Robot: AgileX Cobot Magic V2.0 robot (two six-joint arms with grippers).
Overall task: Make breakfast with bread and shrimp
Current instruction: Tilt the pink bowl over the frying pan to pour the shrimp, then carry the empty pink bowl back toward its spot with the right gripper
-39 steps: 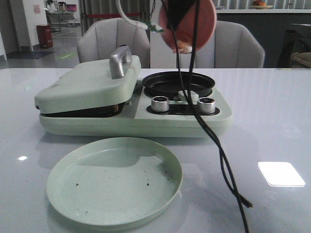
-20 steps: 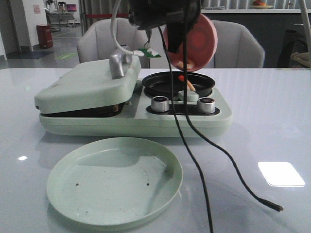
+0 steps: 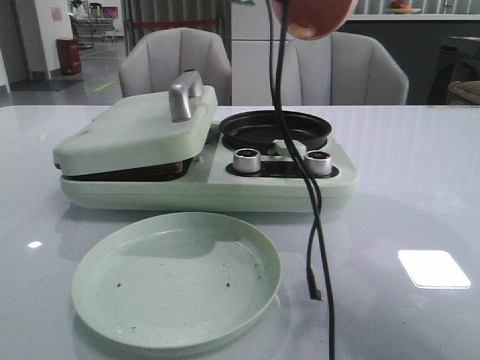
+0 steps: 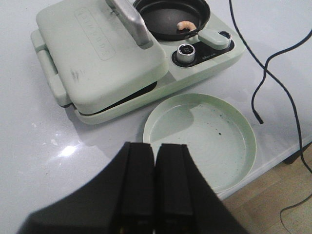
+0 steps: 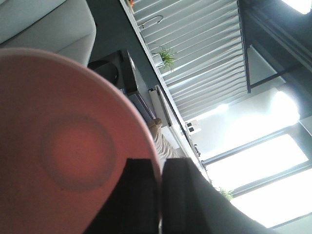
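The shrimp (image 4: 186, 25), small, curved and pinkish white, lies in the black round pan (image 4: 168, 14) of the pale green breakfast maker (image 4: 102, 53). From the front, the pan's (image 3: 274, 129) rim hides it. The bread is out of view; the maker's hinged lid (image 3: 135, 131) is down. My right gripper (image 5: 160, 168) is shut on the rim of a pink plate (image 5: 73, 146), held high above the pan at the top of the front view (image 3: 315, 16). My left gripper (image 4: 155, 151) hangs shut and empty over the table, near a green plate (image 4: 204, 141).
The empty green plate (image 3: 176, 281), with a few dark crumbs, sits in front of the maker. A black cable (image 3: 315, 210) dangles from the right arm across the knobs (image 3: 247, 160) down to the table. Grey chairs (image 3: 176, 64) stand behind the table.
The pink plate was tilted over the pan and the shrimp slid off it; the plate has since risen to the top of the view. The hanging cable swung.
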